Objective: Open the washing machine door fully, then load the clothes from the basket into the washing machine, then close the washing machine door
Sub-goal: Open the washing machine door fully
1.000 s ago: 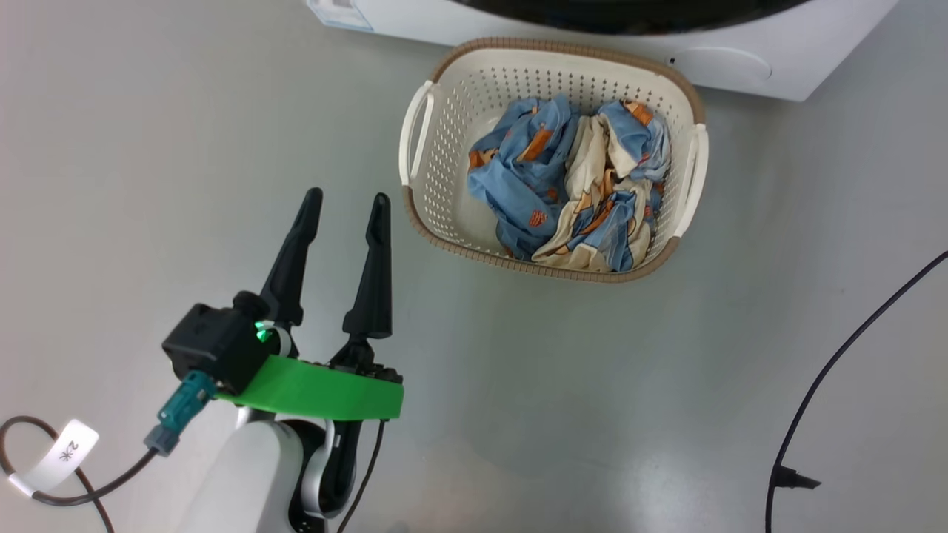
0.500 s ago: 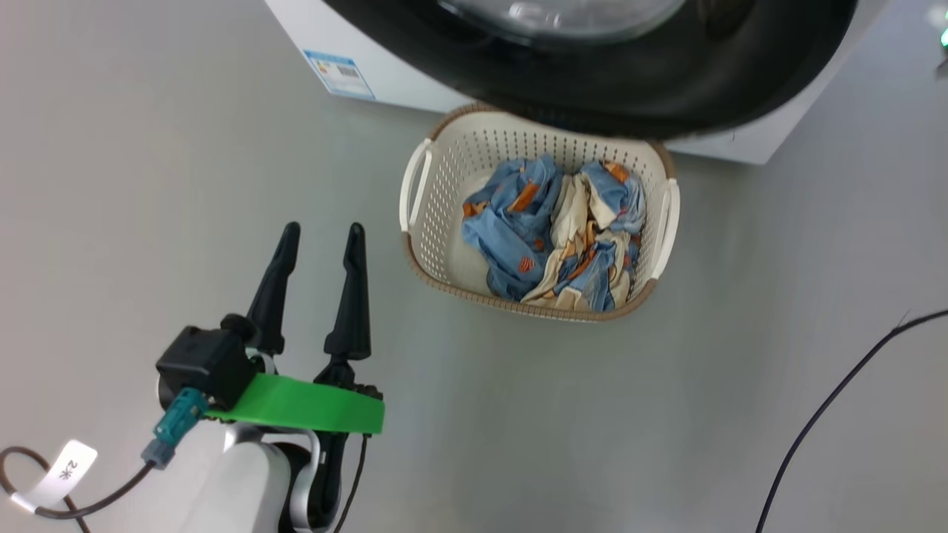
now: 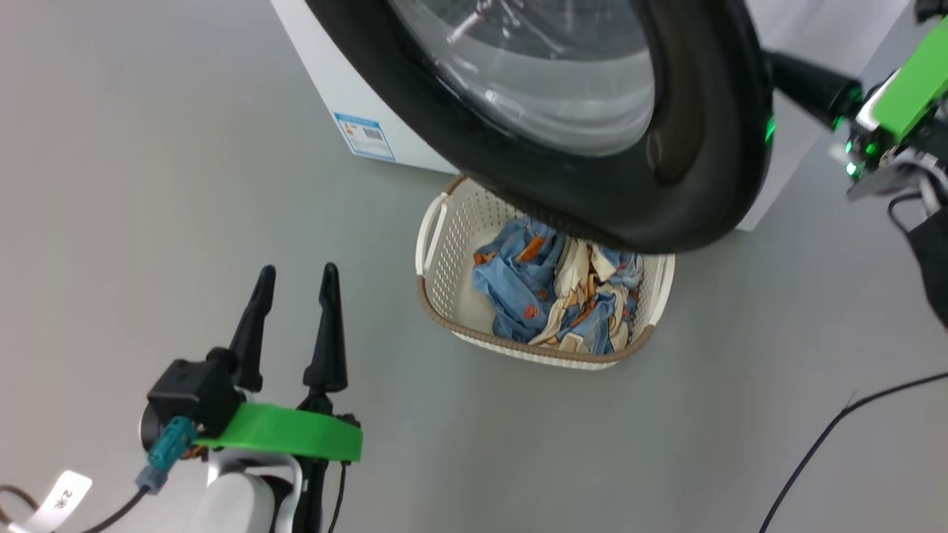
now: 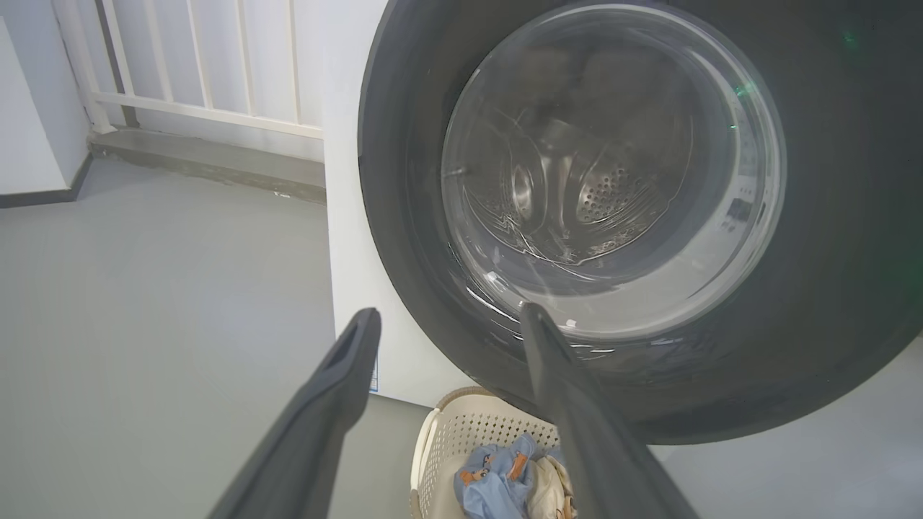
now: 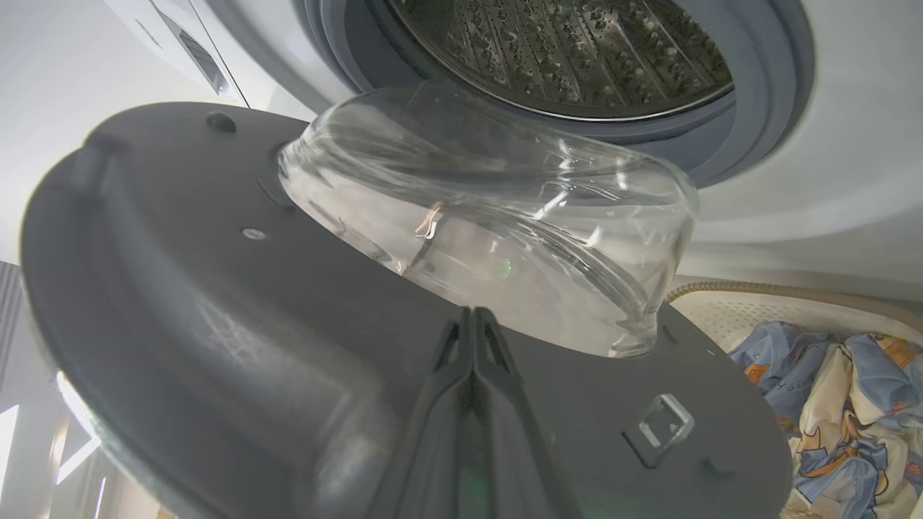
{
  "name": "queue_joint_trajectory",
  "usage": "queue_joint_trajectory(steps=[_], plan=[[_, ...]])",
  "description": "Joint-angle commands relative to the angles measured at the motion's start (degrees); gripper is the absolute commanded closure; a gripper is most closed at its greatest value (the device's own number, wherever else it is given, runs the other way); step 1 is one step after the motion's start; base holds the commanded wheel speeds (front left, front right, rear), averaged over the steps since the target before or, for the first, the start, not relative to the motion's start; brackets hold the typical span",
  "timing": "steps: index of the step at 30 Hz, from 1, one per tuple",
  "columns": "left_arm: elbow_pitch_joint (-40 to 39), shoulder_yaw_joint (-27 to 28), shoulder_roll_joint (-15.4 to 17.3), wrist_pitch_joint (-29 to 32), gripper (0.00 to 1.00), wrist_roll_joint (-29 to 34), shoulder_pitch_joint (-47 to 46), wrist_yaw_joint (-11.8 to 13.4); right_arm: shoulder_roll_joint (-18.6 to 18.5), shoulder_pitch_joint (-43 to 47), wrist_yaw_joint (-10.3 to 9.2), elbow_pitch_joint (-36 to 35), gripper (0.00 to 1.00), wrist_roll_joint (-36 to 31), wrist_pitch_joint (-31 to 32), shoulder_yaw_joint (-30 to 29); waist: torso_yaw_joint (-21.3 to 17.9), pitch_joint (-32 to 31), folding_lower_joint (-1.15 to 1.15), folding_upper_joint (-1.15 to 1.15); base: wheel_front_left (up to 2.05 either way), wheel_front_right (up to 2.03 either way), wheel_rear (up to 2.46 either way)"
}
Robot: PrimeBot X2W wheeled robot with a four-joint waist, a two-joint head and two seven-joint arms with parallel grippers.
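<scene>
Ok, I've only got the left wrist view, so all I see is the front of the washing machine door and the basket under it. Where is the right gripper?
Observer: Behind the door. The right gripper is shut, its fingers pointing at the inner face of the washing machine door, just below the glass bowl.
Operator: So the door is off the opening?
Observer: Yes, partly swung out. The right wrist view shows the steel drum and grey gasket uncovered.
Operator: Anything on the floor to the right?
Observer: A black cable lies right of the basket, apart from it.
</scene>
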Motion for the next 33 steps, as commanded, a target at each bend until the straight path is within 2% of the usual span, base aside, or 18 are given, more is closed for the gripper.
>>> queue_joint_trajectory(steps=[1, 11, 19, 33], plan=[[-0.73, 2.64, 1.06, -0.31, 0.0, 0.88, 0.69, -0.43, 1.55, 2.54, 0.09, -1.32, 1.0, 0.88, 1.17, 0.58, 0.72, -2.21, 0.0, 0.0, 0.0, 0.0, 0.0], [0.77, 4.49, 1.06, -0.31, 0.0, 2.48, 3.96, -2.14, 3.43, 10.02, 0.09, -2.37, 1.0, 3.56, 3.19, 0.1, 3.19, -7.0, 0.0, 0.0, 0.0, 0.0, 0.0], [2.32, 5.97, 1.06, -0.31, 0.0, 3.53, 5.87, -3.35, 5.18, 17.6, 0.09, -5.92, 1.0, 6.11, 4.64, -1.17, 6.32, -10.18, 0.0, 0.0, 0.0, 0.0, 0.0], [4.1, 6.97, 1.06, -0.31, 0.0, 4.46, 6.88, -4.56, 7.84, 23.62, 0.09, -9.82, 1.0, 6.54, 6.09, -0.89, 11.71, -12.82, 0.0, 0.0, 0.0, 0.0, 0.0]])
